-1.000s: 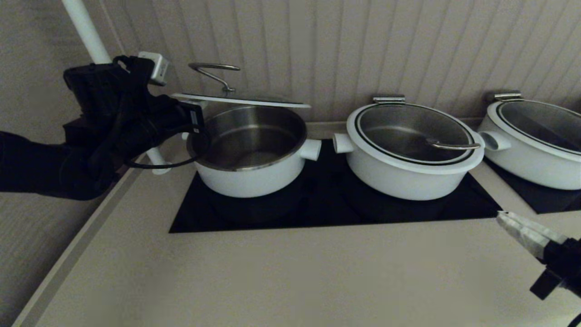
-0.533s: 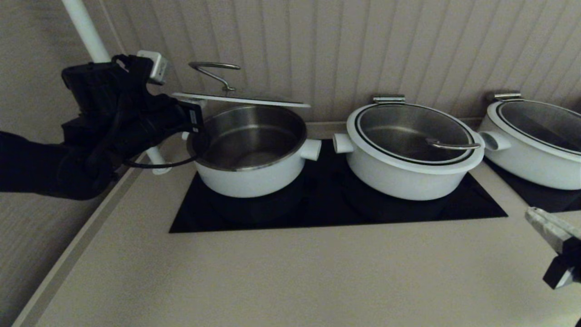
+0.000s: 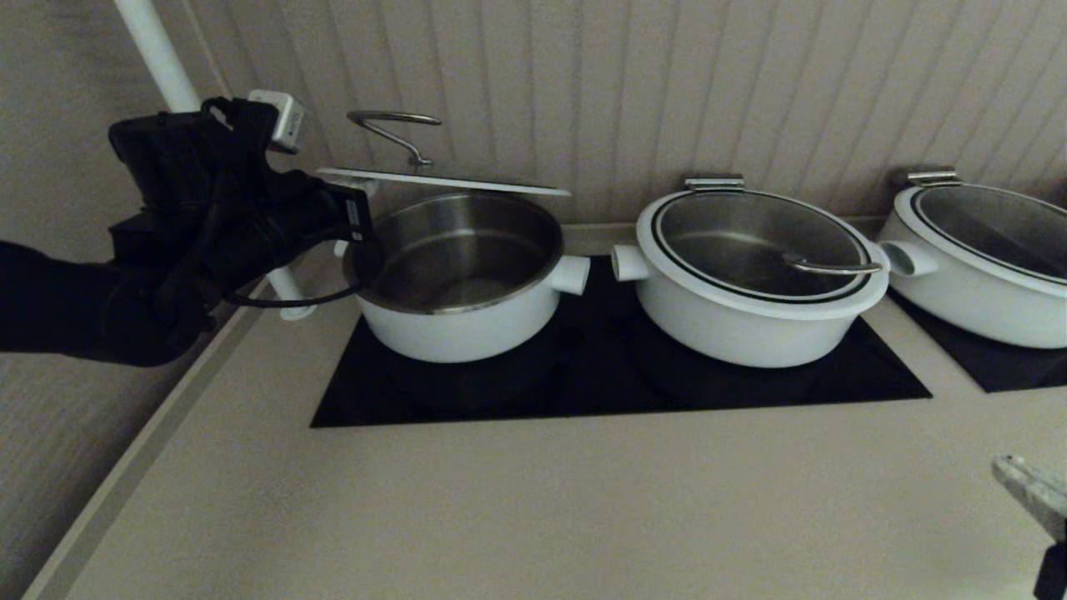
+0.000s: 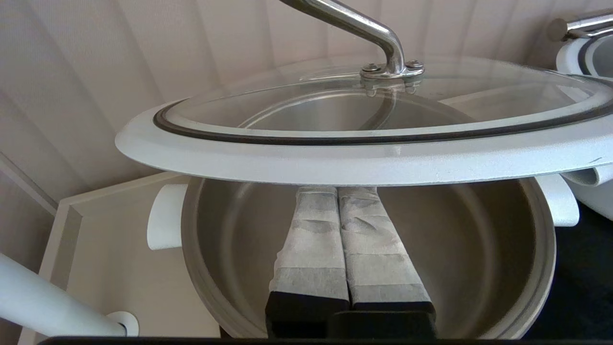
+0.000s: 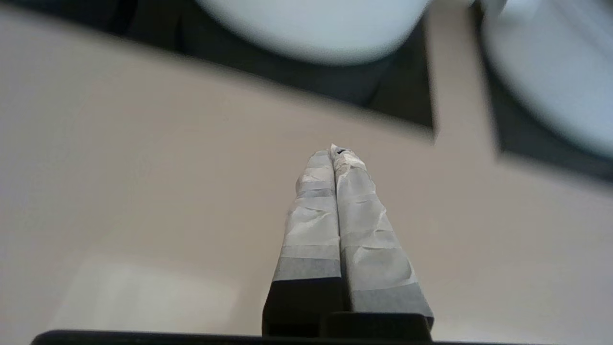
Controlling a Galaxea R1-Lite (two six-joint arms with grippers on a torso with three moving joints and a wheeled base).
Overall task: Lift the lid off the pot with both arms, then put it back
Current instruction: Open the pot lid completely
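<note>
The lid [image 3: 442,181], clear glass with a wide white rim and a steel wire handle [image 3: 392,125], hangs nearly level just above the open pot [image 3: 454,325] at the left of the black cooktop. My left gripper [image 3: 360,200] is shut, and its taped fingers reach under the lid's near rim with the lid resting on them. In the left wrist view the fingers [image 4: 311,239] lie together below the rim [image 4: 364,165], over the pot's steel inside [image 4: 479,249]. My right gripper [image 3: 1029,487] is shut and empty, low over the counter at the front right [image 5: 334,151].
Two other white pots with lids on stand in the middle [image 3: 754,275] and at the far right [image 3: 984,258]. The black cooktop [image 3: 617,383] is set into a beige counter [image 3: 533,508]. A white pole [image 3: 158,58] rises behind my left arm, and a ribbed wall stands close behind.
My right gripper has drawn back toward the front right corner of the head view. The lid and my left arm have risen very slightly.
</note>
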